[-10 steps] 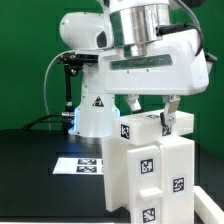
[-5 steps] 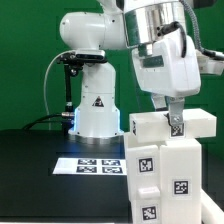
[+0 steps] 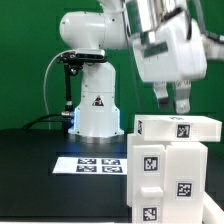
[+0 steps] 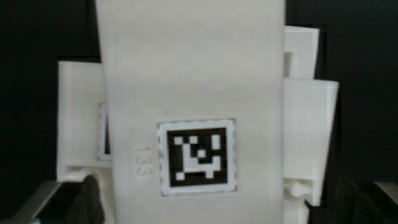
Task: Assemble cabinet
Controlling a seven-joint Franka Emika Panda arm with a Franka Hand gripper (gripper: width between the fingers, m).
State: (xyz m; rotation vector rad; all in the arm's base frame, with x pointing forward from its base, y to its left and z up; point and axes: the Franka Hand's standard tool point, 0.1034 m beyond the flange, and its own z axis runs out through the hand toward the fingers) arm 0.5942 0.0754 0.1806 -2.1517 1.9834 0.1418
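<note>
Where table (image 3: 40, 160) black, green backdrop (image 3: 25, 50) behind.

The cabinet (image 3: 176, 170) looks like matt white plastic, smooth-faced, with flat black-and-white printed tags; the robot arm (image 3: 95, 60) has a glossy white shell with reflections; the table (image 3: 40, 170) is matt black; the marker board (image 3: 92, 164) looks flat, white, paper-like.

Hand (image 3: 170, 98) open, fingers downward, arm raised

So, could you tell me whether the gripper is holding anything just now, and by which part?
Nothing is held: the gripper hangs open above the cabinet, clear of it.
</note>
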